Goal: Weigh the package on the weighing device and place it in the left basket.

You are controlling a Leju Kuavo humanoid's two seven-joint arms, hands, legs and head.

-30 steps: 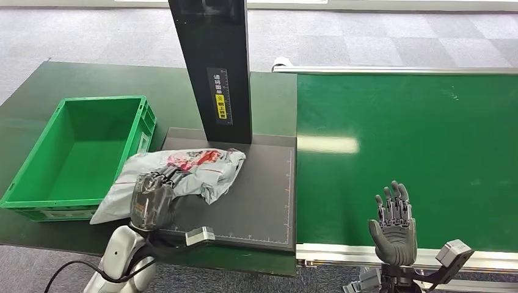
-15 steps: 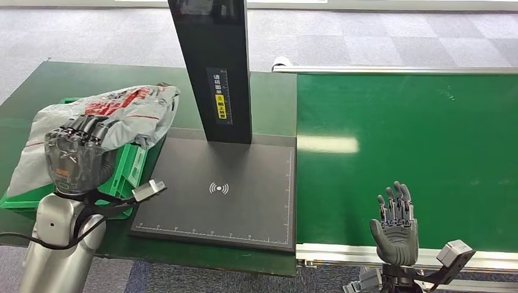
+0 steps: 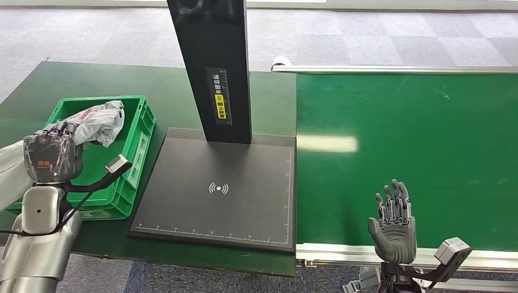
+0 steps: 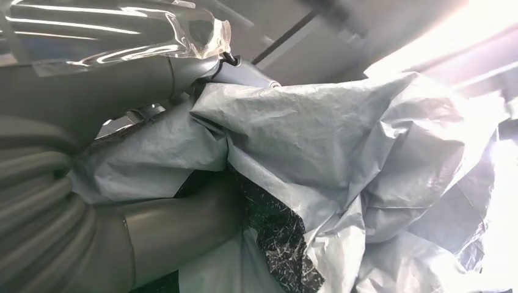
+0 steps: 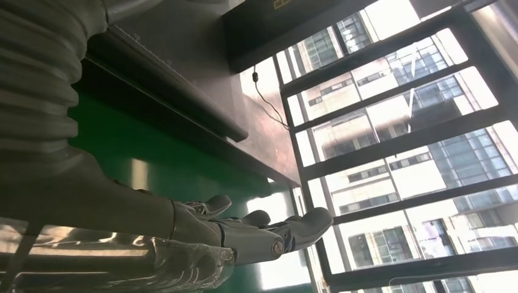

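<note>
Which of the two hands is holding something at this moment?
The left hand: it grips the grey package above the green basket. The right hand holds nothing, fingers apart.

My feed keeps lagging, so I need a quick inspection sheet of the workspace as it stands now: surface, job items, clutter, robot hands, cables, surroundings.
Surface: dark green table; green conveyor belt to its right.
Job items: grey package held over the green basket, not released; weighing device platform bare, black column at its back.
Clutter: nothing seen.
Robot hands: left robot hand grips the package, fingers wrapped in its film; right robot hand holds nothing, fingers apart, raised at the belt's near edge.
Cables: black cable looping from the left wrist.
Surroundings: grey carpet tiles; large windows in the right wrist view.
</note>
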